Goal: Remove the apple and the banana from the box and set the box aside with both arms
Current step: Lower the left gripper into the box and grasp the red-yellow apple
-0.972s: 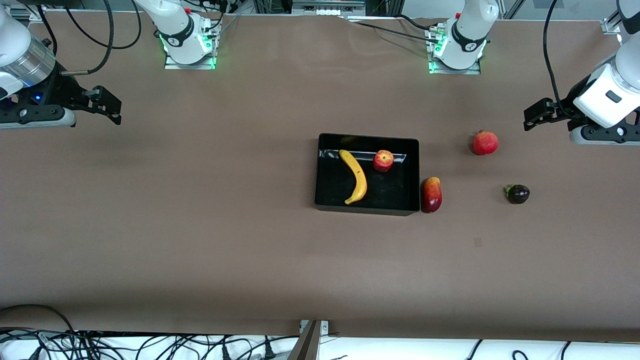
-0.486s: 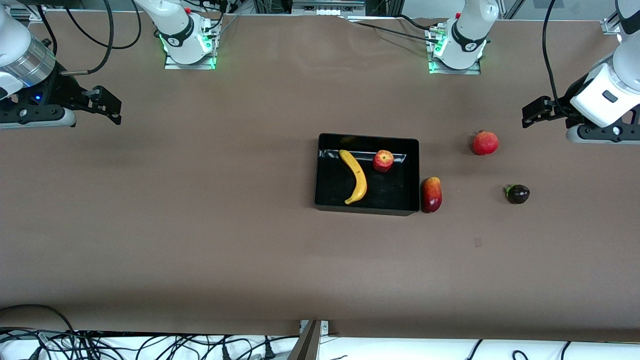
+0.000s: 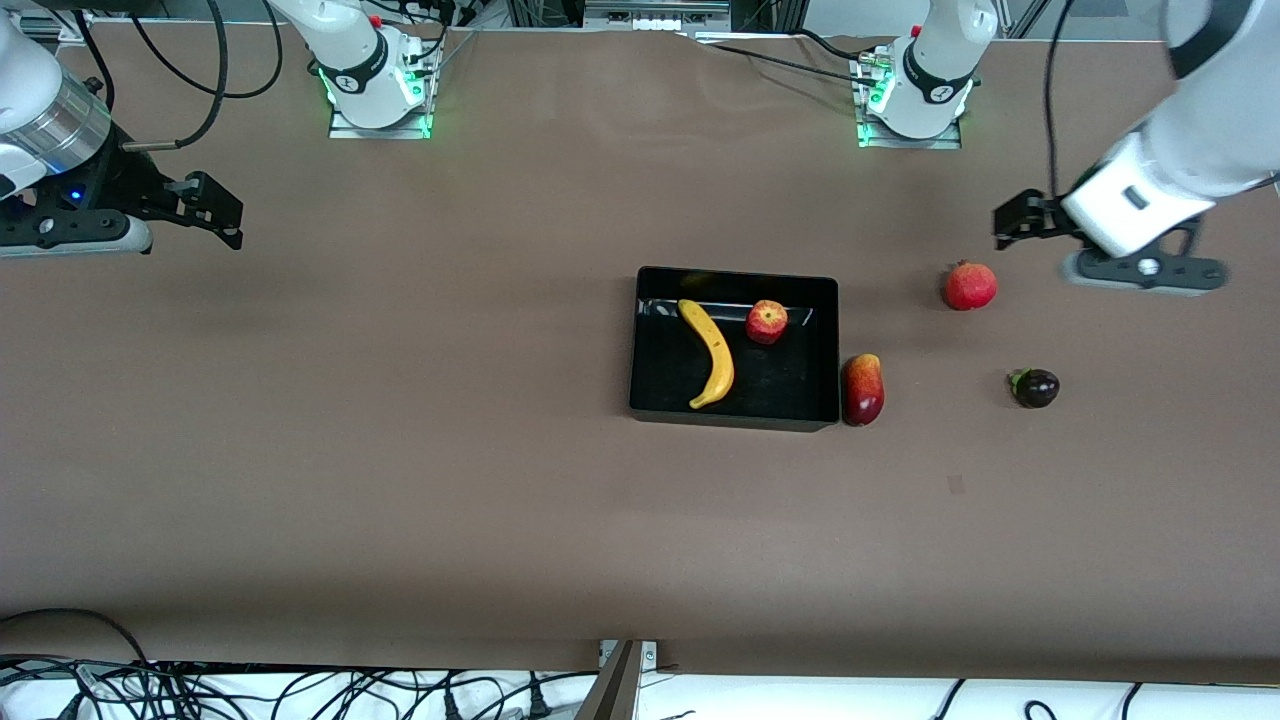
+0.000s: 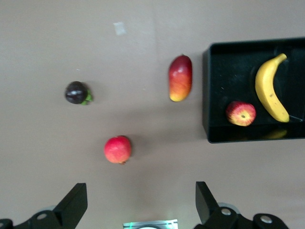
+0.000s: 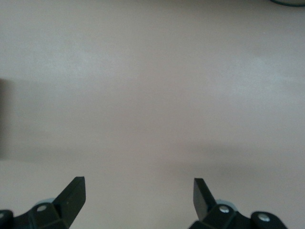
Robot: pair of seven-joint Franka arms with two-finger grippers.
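The black box [image 3: 736,275] sits mid-table. The yellow banana [image 3: 712,352] and the small red apple [image 3: 766,322] lie inside it; in the left wrist view the box [image 4: 208,95], banana [image 4: 270,88] and apple [image 4: 240,113] all show too. My left gripper [image 3: 1012,225] is open and empty, up over bare table beside a round red fruit, toward the left arm's end; its own view [image 4: 140,202] shows the fingers wide apart. My right gripper [image 3: 222,215] is open and empty over bare table at the right arm's end and waits; its own view [image 5: 138,195] shows only table.
A red-yellow oblong fruit [image 3: 863,390] lies against the box's wall on the left arm's side. A round red fruit [image 3: 970,286] and a dark purple fruit [image 3: 1036,388] lie on the table toward the left arm's end.
My left gripper has moved inward from the table's end toward the round red fruit. The right arm, the box and the fruits have not moved.
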